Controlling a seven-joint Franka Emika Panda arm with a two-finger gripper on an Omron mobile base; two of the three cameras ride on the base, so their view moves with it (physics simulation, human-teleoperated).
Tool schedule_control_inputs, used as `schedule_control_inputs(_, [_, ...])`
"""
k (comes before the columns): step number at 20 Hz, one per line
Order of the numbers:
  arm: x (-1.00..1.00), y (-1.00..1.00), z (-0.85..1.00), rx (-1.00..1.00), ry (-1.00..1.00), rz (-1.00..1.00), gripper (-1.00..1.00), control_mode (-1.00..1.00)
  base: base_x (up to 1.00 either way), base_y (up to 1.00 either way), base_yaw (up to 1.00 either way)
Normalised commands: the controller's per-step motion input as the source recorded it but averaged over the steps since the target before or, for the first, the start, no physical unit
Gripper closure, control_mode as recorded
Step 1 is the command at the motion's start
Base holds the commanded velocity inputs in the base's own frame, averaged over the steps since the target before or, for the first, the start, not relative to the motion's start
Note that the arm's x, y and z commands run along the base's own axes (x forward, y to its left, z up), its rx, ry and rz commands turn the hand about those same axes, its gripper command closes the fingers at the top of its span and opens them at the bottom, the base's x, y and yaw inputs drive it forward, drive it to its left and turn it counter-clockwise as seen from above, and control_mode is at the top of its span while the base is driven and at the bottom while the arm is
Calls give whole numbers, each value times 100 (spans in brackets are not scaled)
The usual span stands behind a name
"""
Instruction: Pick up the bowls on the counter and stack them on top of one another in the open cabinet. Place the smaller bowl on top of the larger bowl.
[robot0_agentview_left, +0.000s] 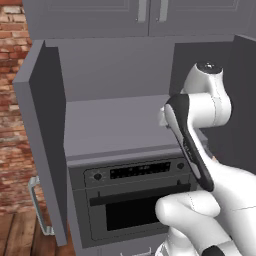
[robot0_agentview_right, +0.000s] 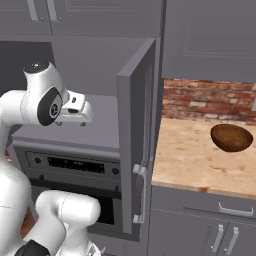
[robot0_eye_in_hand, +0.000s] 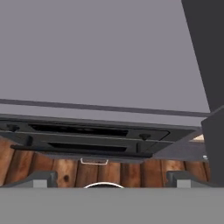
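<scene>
The larger bowl (robot0_agentview_right: 231, 137), glossy dark brown, sits upright on the tan counter (robot0_agentview_right: 182, 157), to the right of the open cabinet (robot0_agentview_left: 115, 125). The smaller bowl is out of view. My gripper (robot0_agentview_right: 70, 120) hangs in front of the cabinet's flat grey shelf (robot0_eye_in_hand: 109, 52), near its front edge. In the hand view its two dark fingertips (robot0_eye_in_hand: 41, 179) stand far apart, so the gripper (robot0_eye_in_hand: 111, 180) is open with nothing between them. In the left base view my own arm hides the gripper.
The cabinet's long grey door (robot0_agentview_right: 137, 130) stands swung out between the shelf and the counter. A second open door (robot0_agentview_left: 47, 130) flanks the niche's left. The built-in oven (robot0_agentview_left: 135, 200) sits under the shelf. A brick backsplash (robot0_agentview_right: 210, 100) backs the counter.
</scene>
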Motion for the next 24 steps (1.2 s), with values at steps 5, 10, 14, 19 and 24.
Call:
schedule_control_inputs(5, [-33,0,25,0,0,0,-100,-100,0,0,0])
schedule_control_inputs(10, [-36,0,27,0,-1,-1,-100,-100,0,0,0])
schedule_control_inputs(14, [-38,0,23,0,-1,-1,-100,-100,0,0,0])
schedule_control_inputs(19, [-42,0,17,0,-2,-2,-100,-100,0,0,0])
schedule_control_inputs(24, [0,0,0,0,0,0,-100,100,-44,1,-3])
